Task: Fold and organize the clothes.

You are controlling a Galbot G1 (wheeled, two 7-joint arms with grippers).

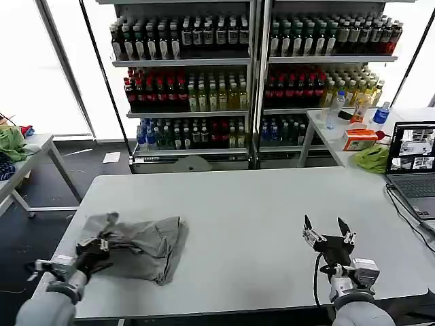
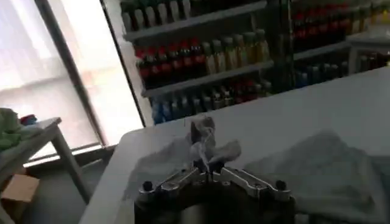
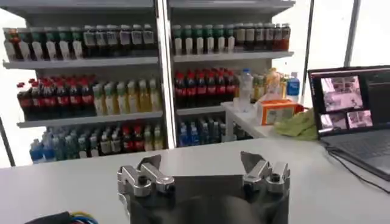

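A light grey shirt (image 1: 139, 246) lies crumpled on the left part of the grey table (image 1: 238, 204). My left gripper (image 1: 102, 243) is at the shirt's left edge, shut on a pinch of the fabric. In the left wrist view that pinch of the shirt (image 2: 204, 141) stands up from my left gripper (image 2: 207, 165), and more of the cloth spreads over the table behind it. My right gripper (image 1: 328, 227) hovers open over bare table near the front right. The right wrist view shows my right gripper (image 3: 204, 167) with its fingers wide apart and nothing between them.
A laptop (image 1: 412, 166) with its cable sits at the table's right edge. A bright green cloth (image 1: 372, 158) and an orange box (image 1: 359, 139) lie on a side table beyond it. Drink shelves (image 1: 251, 75) stand behind. Another small table (image 1: 27, 159) is at far left.
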